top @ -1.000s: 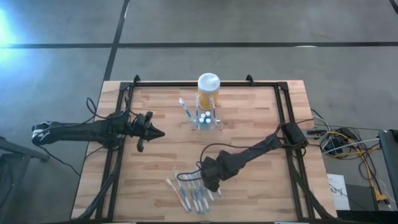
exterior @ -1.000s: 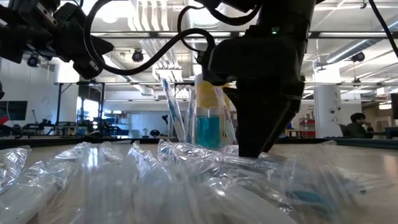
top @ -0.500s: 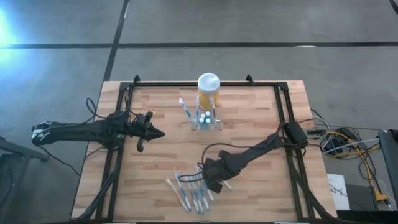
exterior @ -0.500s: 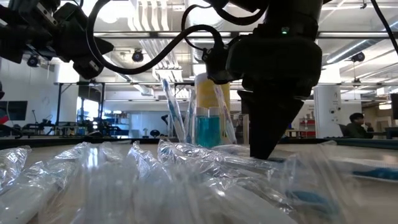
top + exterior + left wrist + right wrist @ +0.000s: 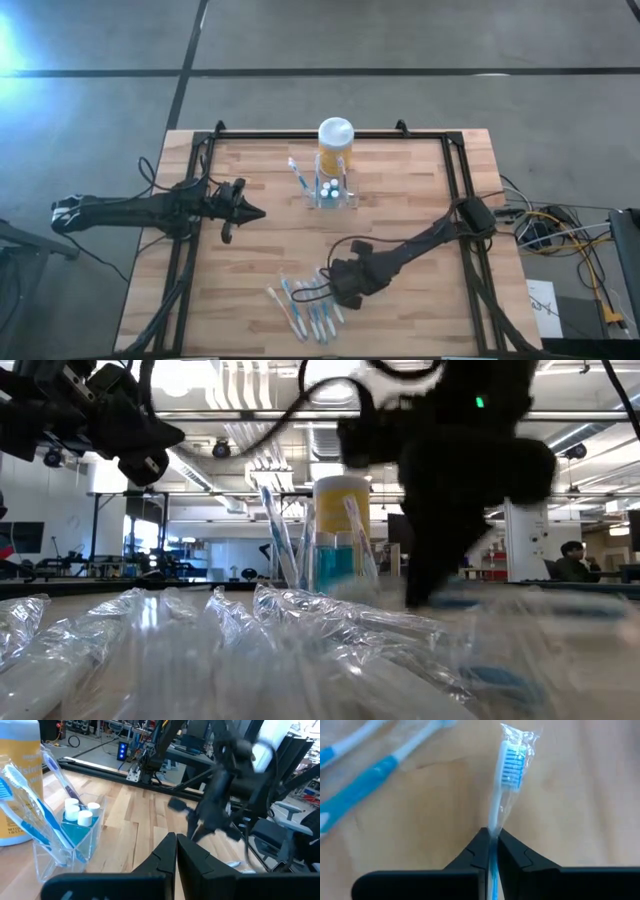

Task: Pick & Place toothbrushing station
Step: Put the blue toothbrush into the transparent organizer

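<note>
a: wooden bench (image 5: 400,200) with a black frame, and a big workshop hall behind it. where is the toothbrushing station (image 5: 334,192)?

b: at the far middle of the bench, just in front of the yellow jar (image 5: 335,143). it is clear plastic and already holds some brushes and small bottles.

a: and the right gripper (image 5: 338,290)?

b: low at the near side, by the pile of wrapped toothbrushes (image 5: 305,308). its fingers (image 5: 479,851) are clenched on one wrapped toothbrush (image 5: 507,765), pinching the handle; the bristle head points away from the wrist.

a: how to do this step well?

b: i think it should lift straight up first, so the wrapper does not drag the other brushes. the grip is thin and the film looks slippery, so move slowly and keep the brush from swinging.

a: the left gripper (image 5: 248,211)?

b: it waits at the left side of the bench, well apart from the station, fingers pressed together on nothing.
</note>
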You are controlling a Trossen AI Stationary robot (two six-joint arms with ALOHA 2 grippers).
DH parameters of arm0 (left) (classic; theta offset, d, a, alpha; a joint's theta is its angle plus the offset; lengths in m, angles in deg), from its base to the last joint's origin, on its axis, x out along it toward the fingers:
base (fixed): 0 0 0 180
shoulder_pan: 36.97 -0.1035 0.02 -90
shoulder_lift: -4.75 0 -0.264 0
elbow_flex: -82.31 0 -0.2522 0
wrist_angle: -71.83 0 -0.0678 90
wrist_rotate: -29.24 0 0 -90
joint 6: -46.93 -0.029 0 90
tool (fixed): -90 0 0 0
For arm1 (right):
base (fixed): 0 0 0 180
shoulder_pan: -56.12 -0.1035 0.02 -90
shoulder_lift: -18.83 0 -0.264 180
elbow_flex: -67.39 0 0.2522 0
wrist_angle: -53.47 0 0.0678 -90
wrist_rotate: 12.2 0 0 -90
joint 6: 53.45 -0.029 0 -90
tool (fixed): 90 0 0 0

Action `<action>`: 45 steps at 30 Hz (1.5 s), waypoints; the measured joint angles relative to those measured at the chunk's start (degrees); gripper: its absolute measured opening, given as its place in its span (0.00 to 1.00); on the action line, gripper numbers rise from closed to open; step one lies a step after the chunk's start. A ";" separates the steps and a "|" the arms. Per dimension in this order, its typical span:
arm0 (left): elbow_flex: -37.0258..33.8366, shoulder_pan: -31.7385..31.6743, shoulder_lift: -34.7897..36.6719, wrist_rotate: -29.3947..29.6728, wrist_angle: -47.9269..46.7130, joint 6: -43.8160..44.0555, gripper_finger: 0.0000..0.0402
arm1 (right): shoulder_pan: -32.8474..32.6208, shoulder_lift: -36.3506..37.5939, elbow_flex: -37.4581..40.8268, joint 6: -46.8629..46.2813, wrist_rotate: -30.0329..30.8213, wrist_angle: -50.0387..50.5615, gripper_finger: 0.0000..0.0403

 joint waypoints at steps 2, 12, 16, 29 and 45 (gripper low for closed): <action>0.00 0.00 -0.04 0.02 -0.02 0.08 0.04 | -0.55 3.51 0.02 2.21 2.82 -1.17 0.03; 0.00 0.00 -0.39 0.26 -0.04 0.30 0.04 | -1.66 29.89 17.16 22.81 3.85 -28.29 0.03; 0.00 0.00 -0.65 0.39 -0.11 0.32 0.04 | -1.41 42.12 30.31 28.47 3.74 -41.36 0.03; -0.04 0.00 -2.09 0.87 -0.09 0.30 0.04 | 0.08 74.93 62.72 39.55 3.85 -66.02 0.02; -0.04 0.01 -4.04 2.85 -0.06 0.26 0.04 | 3.70 97.09 81.52 39.06 6.30 -74.85 0.02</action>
